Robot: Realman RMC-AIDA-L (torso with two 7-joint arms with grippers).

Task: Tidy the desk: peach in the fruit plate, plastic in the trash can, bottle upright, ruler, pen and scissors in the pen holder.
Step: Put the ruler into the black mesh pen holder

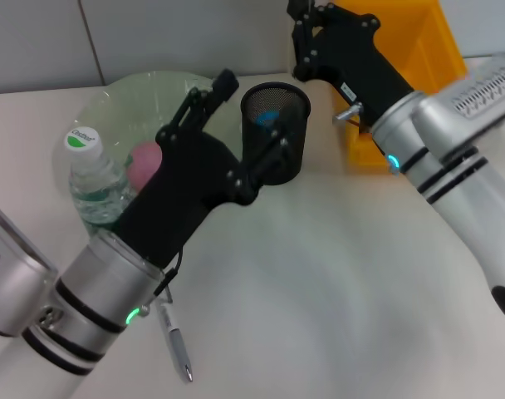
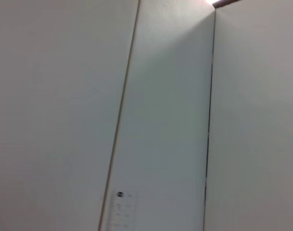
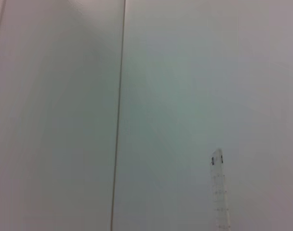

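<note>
My left gripper (image 1: 251,112) is open, one finger (image 1: 225,83) raised over the fruit plate (image 1: 144,91) and the other in front of the black mesh pen holder (image 1: 287,166). Something blue (image 1: 267,119) shows inside the holder. A pink peach (image 1: 144,162) lies in the green translucent plate, and the bottle (image 1: 95,179) stands upright at the plate's near rim. The pen (image 1: 176,341) lies on the desk under my left forearm. My right gripper (image 1: 302,25) is raised behind the holder. A clear ruler (image 3: 218,192) juts from it in the right wrist view. Plastic and scissors are out of view.
An orange bin (image 1: 419,66) stands at the back right, partly behind my right arm. A pale wall (image 2: 161,120) fills both wrist views. The white desk (image 1: 335,283) stretches in front of the holder.
</note>
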